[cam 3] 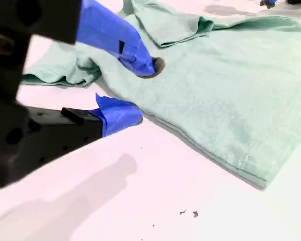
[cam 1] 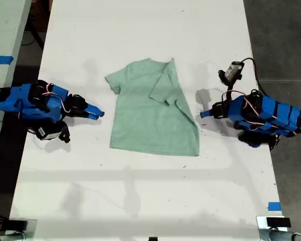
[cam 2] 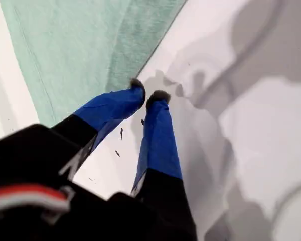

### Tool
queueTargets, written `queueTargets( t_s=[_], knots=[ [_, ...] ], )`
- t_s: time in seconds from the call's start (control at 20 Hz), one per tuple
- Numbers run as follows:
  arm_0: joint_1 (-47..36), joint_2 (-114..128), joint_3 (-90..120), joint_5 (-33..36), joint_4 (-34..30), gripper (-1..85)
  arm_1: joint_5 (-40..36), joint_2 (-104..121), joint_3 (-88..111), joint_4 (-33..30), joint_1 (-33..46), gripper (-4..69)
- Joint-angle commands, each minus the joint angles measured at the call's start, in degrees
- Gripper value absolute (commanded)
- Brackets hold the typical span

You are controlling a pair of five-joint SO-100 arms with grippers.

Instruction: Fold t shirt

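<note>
— Where is the t shirt [cam 1: 153, 118] lying?

— It is lying flat on the white bench [cam 1: 140, 191], roughly in the middle of the exterior view, neck away from the camera and hem toward it. The sleeve [cam 1: 165, 85] on the exterior view's right is lying folded in over the chest; the other sleeve [cam 1: 113, 80] is sticking out flat.

— What is your first tool [cam 1: 204, 114] doing?

— It is hovering just beside the shirt's edge on the exterior view's right. Its jaws are sitting almost together, only a sliver between the tips, and they are gripping nothing. In the first wrist view the tool [cam 2: 146, 95] is pointing at bare bench, with the green cloth [cam 2: 75, 45] just past it.

— And the second?

— My second tool [cam 1: 98, 114] is waiting on the exterior view's left, near the shirt but apart from it. Its jaws are standing partly open and empty; in the second wrist view the tool [cam 3: 144, 92] is looking across the shirt [cam 3: 231, 90] toward the folded sleeve
</note>
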Motion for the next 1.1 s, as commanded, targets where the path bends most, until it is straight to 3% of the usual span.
queueTargets(
  t_s=[0.0, 1.05],
  knots=[
    [-0.62, 0.62, 0.7, 0.44, 0.09, 11.5, -0.88, 0.88, 3.6, -1.05, -0.35, 4.9],
    [-0.62, 0.62, 0.7, 0.44, 0.09, 11.5, -0.26, 0.88, 3.6, 0.09, 2.55, 4.8]
  ],
)
